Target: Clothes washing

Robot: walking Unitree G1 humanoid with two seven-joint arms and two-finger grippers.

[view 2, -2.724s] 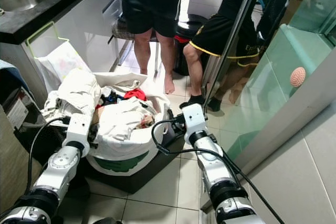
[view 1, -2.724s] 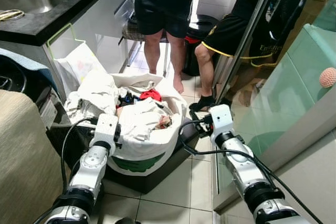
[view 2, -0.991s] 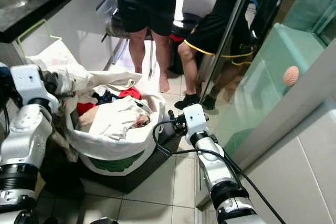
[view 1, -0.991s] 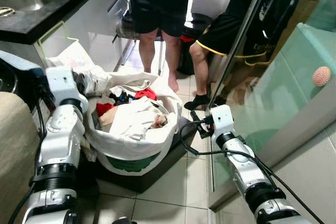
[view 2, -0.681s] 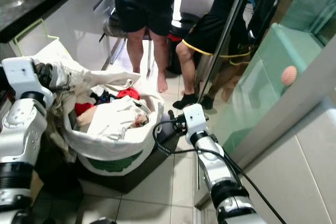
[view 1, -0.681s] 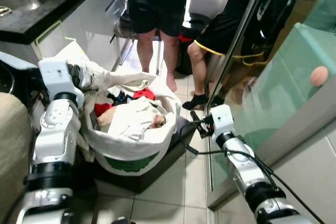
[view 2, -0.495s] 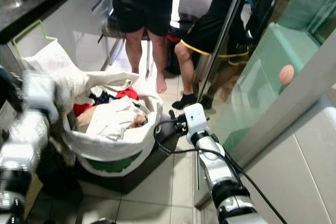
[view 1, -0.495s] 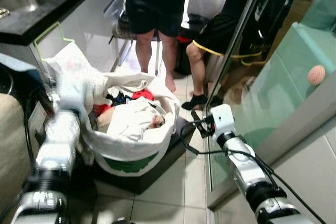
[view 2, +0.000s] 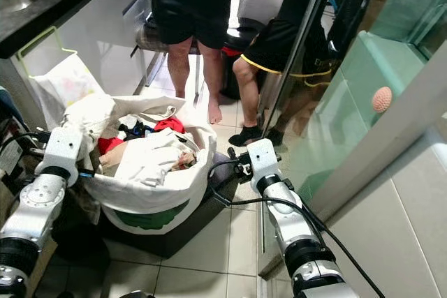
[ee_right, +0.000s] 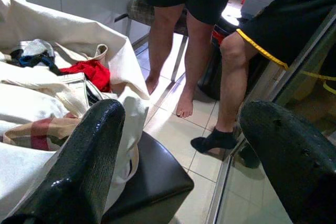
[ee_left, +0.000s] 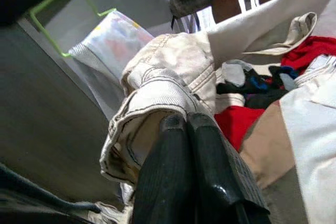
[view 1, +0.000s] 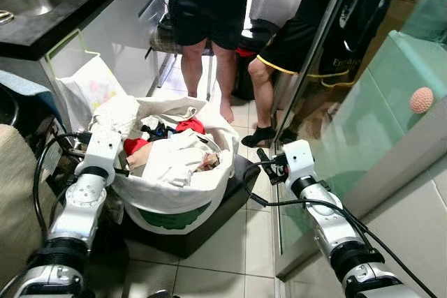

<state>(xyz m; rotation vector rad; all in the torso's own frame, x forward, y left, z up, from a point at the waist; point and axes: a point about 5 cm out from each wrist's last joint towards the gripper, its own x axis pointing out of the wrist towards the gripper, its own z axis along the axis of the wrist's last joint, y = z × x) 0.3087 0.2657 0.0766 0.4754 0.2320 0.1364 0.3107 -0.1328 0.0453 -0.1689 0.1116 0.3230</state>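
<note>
A white laundry bag stuffed with clothes stands on a black stool. White garments lie on top, and a red one lies toward the back. My left gripper is at the bag's left rim. Its fingers are pressed together at the hem of a cream corduroy garment, which is bunched on that rim. My right gripper hovers open by the stool's right edge, its fingers wide apart and holding nothing.
Two people's legs stand just behind the bag. A glass sliding door runs along the right. On the left are a dark counter with a sink and a plastic bag on a green wire rack.
My left arm has moved up a little and sideways at the bag's left rim, and the cream garment came with it. My right arm has hardly moved.
</note>
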